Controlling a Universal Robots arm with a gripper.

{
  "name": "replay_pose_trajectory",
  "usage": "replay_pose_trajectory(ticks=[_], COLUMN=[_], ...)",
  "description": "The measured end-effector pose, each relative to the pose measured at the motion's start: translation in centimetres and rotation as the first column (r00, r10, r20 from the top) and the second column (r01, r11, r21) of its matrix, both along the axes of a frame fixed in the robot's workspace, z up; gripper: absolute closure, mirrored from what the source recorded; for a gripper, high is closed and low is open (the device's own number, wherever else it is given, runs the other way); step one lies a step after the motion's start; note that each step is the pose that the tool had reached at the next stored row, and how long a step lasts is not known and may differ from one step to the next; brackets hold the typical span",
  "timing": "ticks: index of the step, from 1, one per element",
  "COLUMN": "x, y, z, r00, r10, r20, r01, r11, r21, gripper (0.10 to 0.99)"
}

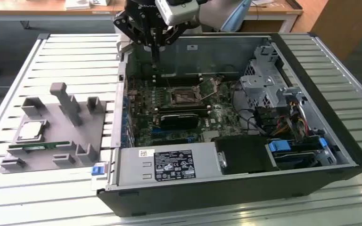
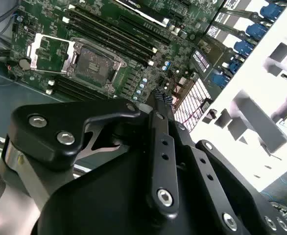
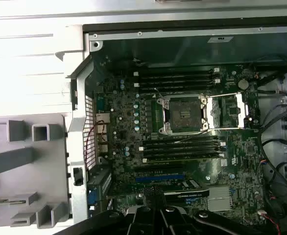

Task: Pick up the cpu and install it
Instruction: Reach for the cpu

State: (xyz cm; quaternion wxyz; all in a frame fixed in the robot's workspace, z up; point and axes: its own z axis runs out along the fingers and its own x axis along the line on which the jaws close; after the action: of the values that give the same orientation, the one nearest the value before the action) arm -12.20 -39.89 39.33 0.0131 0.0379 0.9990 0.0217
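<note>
While the cpu lay outside the case, we found the end effector clenched, empty, above the case; we judged a skewed grasp could bend socket pins.

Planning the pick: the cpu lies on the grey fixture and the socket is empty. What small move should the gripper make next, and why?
Probably shift toward the exterior view's left: the gripper hangs over the case, while the cpu lies on the fixture outside it.
</note>
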Motion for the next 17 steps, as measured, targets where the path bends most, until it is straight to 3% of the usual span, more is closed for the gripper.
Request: replay_pose_trajectory(ticks=[17], x=[-0.63], y=[0.0], z=[-0.03], r00=[1.0], r10=[0.0], r20=[-0.0002], r01=[0.0], r11=[1.0], r21=[0.0], gripper=[0.98])
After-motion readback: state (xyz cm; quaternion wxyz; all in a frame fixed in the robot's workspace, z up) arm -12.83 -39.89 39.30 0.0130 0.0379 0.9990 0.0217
